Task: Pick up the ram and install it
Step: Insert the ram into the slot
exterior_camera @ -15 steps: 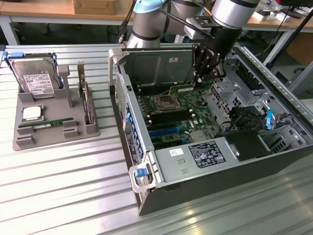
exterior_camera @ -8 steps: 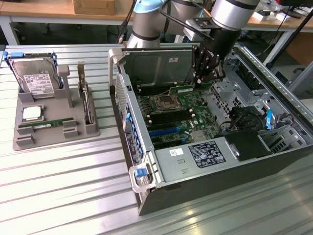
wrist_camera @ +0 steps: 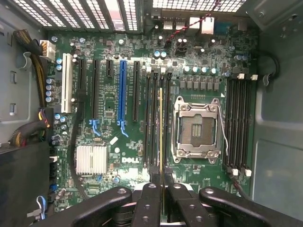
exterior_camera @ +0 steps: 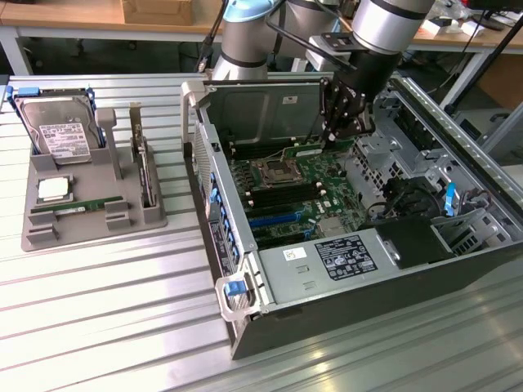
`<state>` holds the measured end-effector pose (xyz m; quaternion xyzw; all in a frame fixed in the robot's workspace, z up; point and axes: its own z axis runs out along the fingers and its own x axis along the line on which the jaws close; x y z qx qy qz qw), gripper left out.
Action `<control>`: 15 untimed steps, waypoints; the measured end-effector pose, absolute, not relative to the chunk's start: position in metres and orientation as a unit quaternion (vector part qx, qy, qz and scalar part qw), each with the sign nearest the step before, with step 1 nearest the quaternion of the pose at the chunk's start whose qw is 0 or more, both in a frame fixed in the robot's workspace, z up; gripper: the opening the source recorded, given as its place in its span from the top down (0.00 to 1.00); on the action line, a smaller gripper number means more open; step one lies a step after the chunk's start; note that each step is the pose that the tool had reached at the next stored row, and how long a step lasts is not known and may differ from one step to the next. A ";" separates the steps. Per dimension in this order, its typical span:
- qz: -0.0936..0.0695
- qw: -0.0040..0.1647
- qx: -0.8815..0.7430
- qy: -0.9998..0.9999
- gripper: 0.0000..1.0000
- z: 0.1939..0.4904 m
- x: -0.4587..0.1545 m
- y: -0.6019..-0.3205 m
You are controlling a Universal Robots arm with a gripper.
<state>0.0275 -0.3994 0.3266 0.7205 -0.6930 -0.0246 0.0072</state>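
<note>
Green board edge-on between the fingers: the gripper [wrist_camera: 162, 198] is clamped tight on the ram [wrist_camera: 161, 142], which in the wrist view runs as a thin yellow-green line down over the memory slots [wrist_camera: 155, 123] just beside the CPU socket [wrist_camera: 197, 128]. In the exterior view the gripper [exterior_camera: 343, 131] sits low inside the open PC case [exterior_camera: 458, 278], over the motherboard [exterior_camera: 294, 192], w/ the ram [exterior_camera: 315, 150] a short green strip under the fingers, near the back of the board.

Can't tell if the stick is already touching a slot or just above it; the wrist view lines it up w/ one of the black slots but depth is unclear. Whether the slot's end clips are open is too small to make out.

A second stick [exterior_camera: 78, 210] lies in the grey tray [exterior_camera: 94, 233] at the exterior view's left, well apart from the case, next to the silver chip [exterior_camera: 52, 189] and the hard drive [exterior_camera: 57, 131].

Risks, as I judge them:
- Stick slightly off the slot line → edge lands on the slot wall, not in the channel; pressing then could flex the board or chip the contacts.
- Notch the wrong way round → won't seat, force goes into the slot.
- Stick tilted along its length → one end seats, other rides high.
- Grip is near the middle only, so the stick could pivot in the fingers under push.
- Socket is open w/ bare pins close by; a slip sideways could hit it.
</note>
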 end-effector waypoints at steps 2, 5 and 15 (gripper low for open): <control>-0.025 0.007 0.721 -0.693 0.88 0.326 0.027 -0.399; -0.025 0.007 0.721 -0.693 0.88 0.325 0.027 -0.399; -0.025 0.007 0.721 -0.693 0.88 0.319 0.027 -0.399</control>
